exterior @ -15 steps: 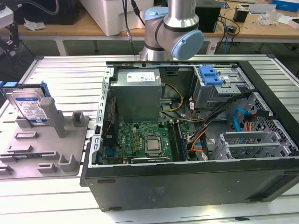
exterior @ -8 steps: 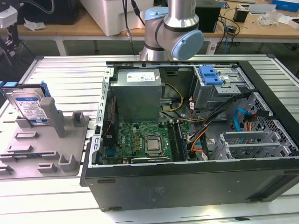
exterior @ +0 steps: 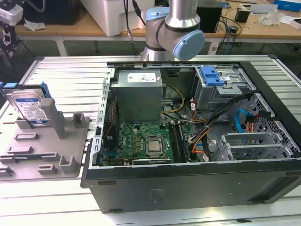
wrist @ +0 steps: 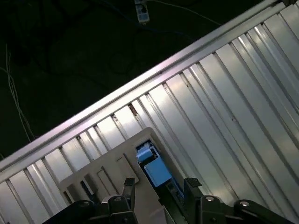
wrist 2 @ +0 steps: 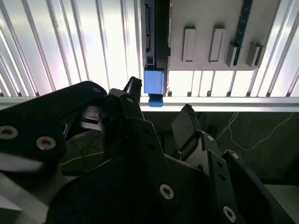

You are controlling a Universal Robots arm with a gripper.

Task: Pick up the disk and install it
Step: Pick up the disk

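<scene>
Silver and blue mark the disk [exterior: 30, 109], a flat hard drive in a blue plastic rail. In the exterior view we see it standing upright on its edge in a grey plastic fixture [exterior: 51, 150] on the slatted metal bench [exterior: 61, 75], at the exterior view's left. An open computer case [exterior: 197, 141] lies flat beside the fixture, towards the exterior view's right. Inside it sit a green motherboard [exterior: 146, 141] and, in the far corner, a grey drive cage [exterior: 221, 92] topped by a blue latch [exterior: 211, 75]. The robot arm [exterior: 174, 28] rises behind the case.

In both wrist views we look past the claw [wrist 2: 160, 100] [wrist: 160, 184] at the bench below. Its two black fingers [wrist 2: 133, 86] are spread apart with nothing between them. It grips nothing and touches nothing. Beyond the fingers, the blue end of the disk [wrist 2: 153, 80] [wrist: 156, 172] shows, seated in the pale fixture [wrist 2: 205, 28] [wrist: 107, 172] near the edge of the bench.

We judge the task to be barely begun – the claw hangs lined up over the disk, apart from it, and no grasp is made. The disk is not yet lifted, and the whole of the install into the case is left to do.
</scene>
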